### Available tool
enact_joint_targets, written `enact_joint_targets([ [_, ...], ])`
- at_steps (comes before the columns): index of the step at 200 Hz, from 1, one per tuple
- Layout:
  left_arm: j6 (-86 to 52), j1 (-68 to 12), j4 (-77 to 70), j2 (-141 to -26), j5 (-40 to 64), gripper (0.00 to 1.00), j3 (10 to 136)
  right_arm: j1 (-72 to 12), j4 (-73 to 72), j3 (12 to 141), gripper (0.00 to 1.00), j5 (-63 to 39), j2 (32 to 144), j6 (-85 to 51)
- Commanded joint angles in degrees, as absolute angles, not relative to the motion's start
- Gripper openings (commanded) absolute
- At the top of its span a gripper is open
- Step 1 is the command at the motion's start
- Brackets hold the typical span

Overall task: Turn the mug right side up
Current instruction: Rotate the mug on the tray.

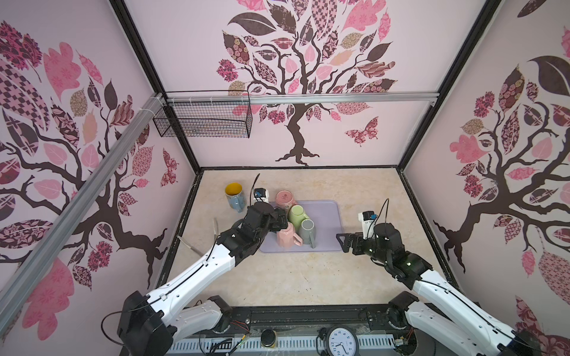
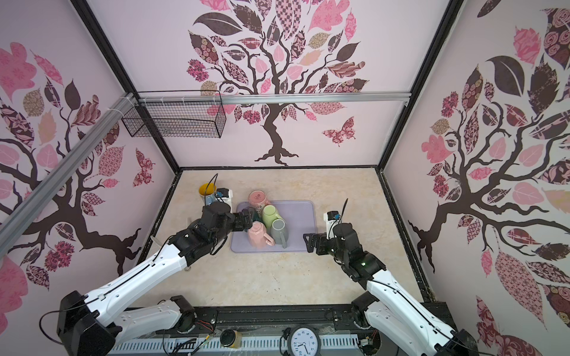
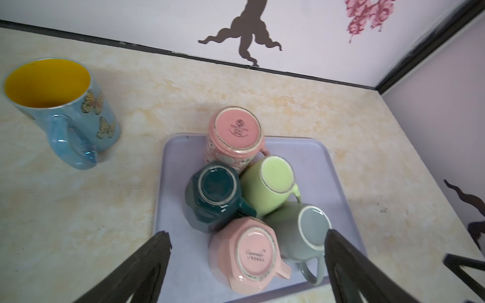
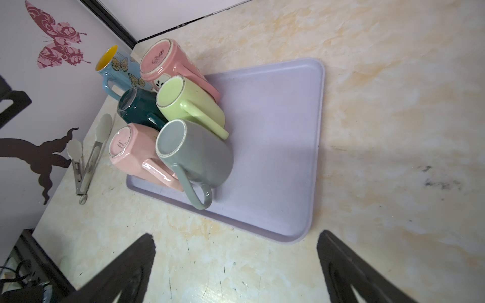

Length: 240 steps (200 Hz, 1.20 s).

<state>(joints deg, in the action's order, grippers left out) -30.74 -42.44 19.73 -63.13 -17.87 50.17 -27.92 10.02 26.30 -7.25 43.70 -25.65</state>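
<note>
**Five mugs bottom-up, my left tool wide above them**

The bench (image 1: 308, 277) carries a lavender tray (image 1: 327, 222), and the work is crowded into the half of that tray on my left. My left tool (image 1: 280, 219) hangs over the crowd with its jaws spread wide, holding nothing. My right tool (image 1: 343, 243) waits just beside the tray's near corner on my right, equally wide and empty.

Five mugs stand mouth down on the tray, packed close. They are a pink floral mug (image 3: 236, 131) at the back, a green mug (image 3: 273, 181), a teal mug (image 3: 215, 191), a grey mug (image 3: 307, 230) and, nearest me, a pink faceted mug (image 3: 249, 254). A blue mug (image 3: 65, 110) stands off the tray, mouth up already (that one needs nothing from me).

In the left wrist view my fingers (image 3: 157, 251) frame the pink faceted mug, so I judge it the one to turn. It looks like glazed ceramic: stiff, fairly heavy for its size, slick, and liable to chip against its neighbours.

The teal and grey mugs crowd it, leaving little room for a finger between bodies. I would take it across two flat facets, which should resist twisting better than a round wall. Its handle (image 3: 284, 271) sticks out beside the grey mug's handle, too hemmed in to trust.
</note>
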Motion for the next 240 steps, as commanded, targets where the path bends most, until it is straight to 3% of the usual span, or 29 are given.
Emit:
enact_joint_targets([
  [1,-35.0,-47.0,22.1,-63.5,-18.9,0.94,47.0,-27.5,8.7,23.8,1.00,-11.1,42.2,-30.1],
  [151,-31.3,-51.1,10.9,-78.3,-5.9,0.85,50.5,-27.5,9.0,18.7,1.00,-4.4,32.1,-30.8],
  [240,-29.2,-52.6,9.8,-83.7,-7.0,0.74,53.1,-27.6,7.6,16.8,1.00,-1.5,25.9,-31.8],
])
